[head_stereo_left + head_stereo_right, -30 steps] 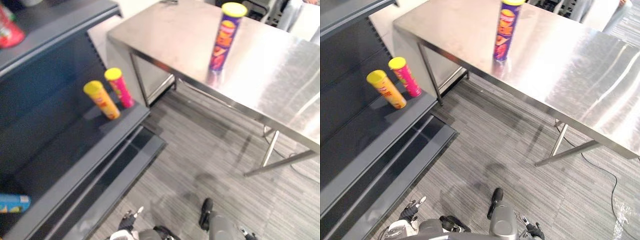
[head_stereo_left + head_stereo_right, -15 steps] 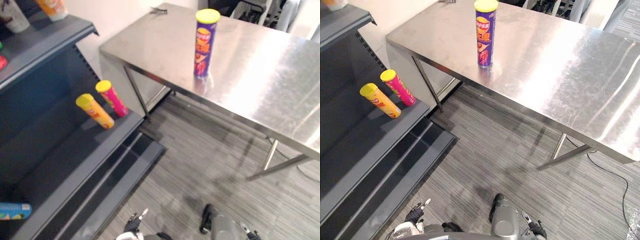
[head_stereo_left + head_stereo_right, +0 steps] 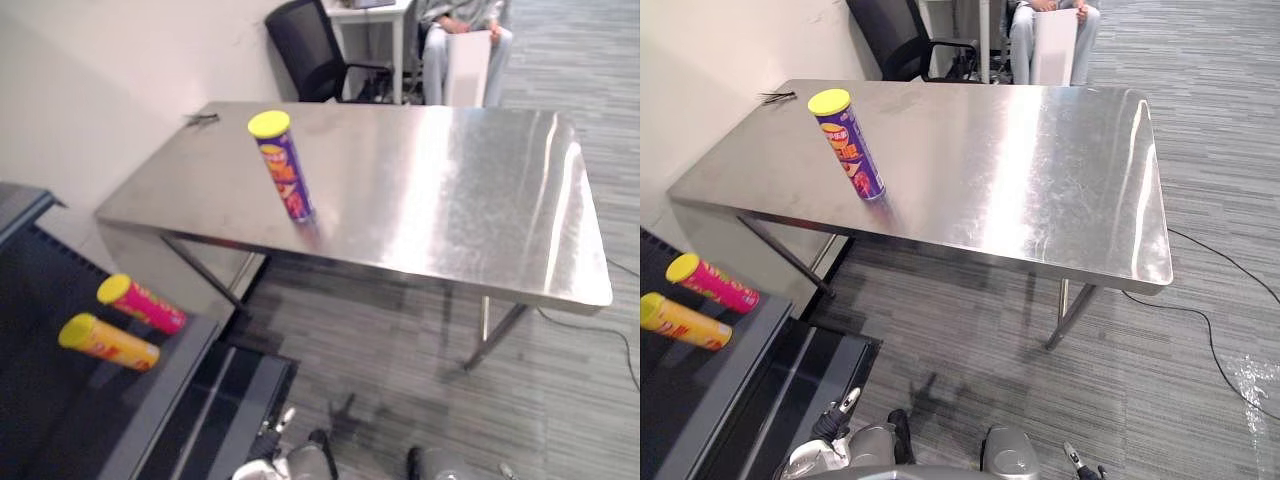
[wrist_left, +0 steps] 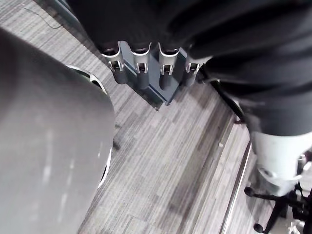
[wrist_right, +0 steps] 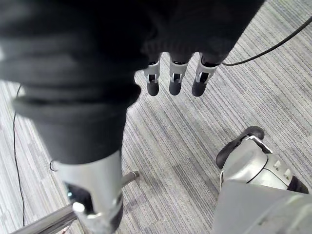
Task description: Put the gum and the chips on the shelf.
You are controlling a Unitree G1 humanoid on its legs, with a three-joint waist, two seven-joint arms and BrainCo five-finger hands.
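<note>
While both arms hang low over the grey striped carpet (image 3: 400, 330), the left hand (image 4: 141, 70) shows in its wrist view with its fingers straight and side by side, holding nothing; the right hand (image 5: 175, 78) looks the same in its own wrist view, fingers extended and empty above the floor. On the stainless steel table (image 3: 450, 190) a purple chips can (image 3: 285, 167) with a yellow lid stands upright in the table's left half, nearer the front edge than the far one and well apart from either hand. A small dark object (image 3: 200, 118), too small to name, lies at the table's far left corner. Near the front corner of the dark shelf (image 3: 165, 390), a pink chips can (image 3: 142, 304) and an orange chips can (image 3: 108, 342), both yellow-lidded, sit side by side. Beyond the table's far edge are a black office chair (image 3: 310, 50) and a seated person (image 3: 455, 40)
</note>
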